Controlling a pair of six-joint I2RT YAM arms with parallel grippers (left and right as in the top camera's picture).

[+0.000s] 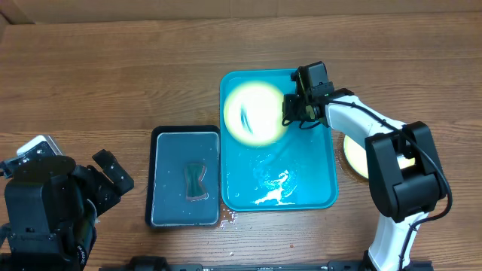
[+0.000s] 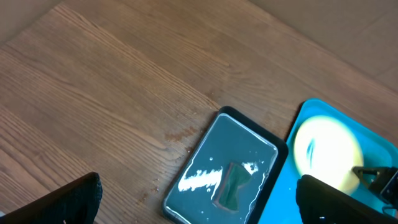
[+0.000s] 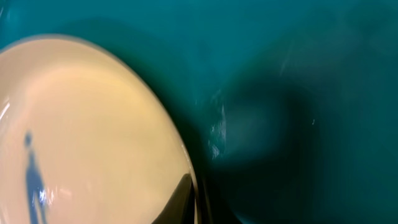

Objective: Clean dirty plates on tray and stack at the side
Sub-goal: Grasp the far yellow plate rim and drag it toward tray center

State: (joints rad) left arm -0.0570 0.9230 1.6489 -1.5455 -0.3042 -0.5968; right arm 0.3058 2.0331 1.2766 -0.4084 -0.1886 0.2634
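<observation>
Pinching the right-hand rim of the dirty plate (image 1: 254, 114), the right jaws are closed at the edge. That plate lies in the far-left corner of the tray (image 1: 312, 162), a blue smear (image 3: 31, 171) on its centre. The left jaws stand wide, parked well apart over the worktop (image 1: 90, 75). A second plate (image 1: 352, 156) rests on the worktop just right of the tray, partly under the right arm (image 1: 354, 113).

Recommended: confirm the thin rim is fully seated before lifting. Raise it level and slowly, as the tray floor looks wet. Carry it toward the near side of the blue tray.

No brand, label or writing is legible.
</observation>
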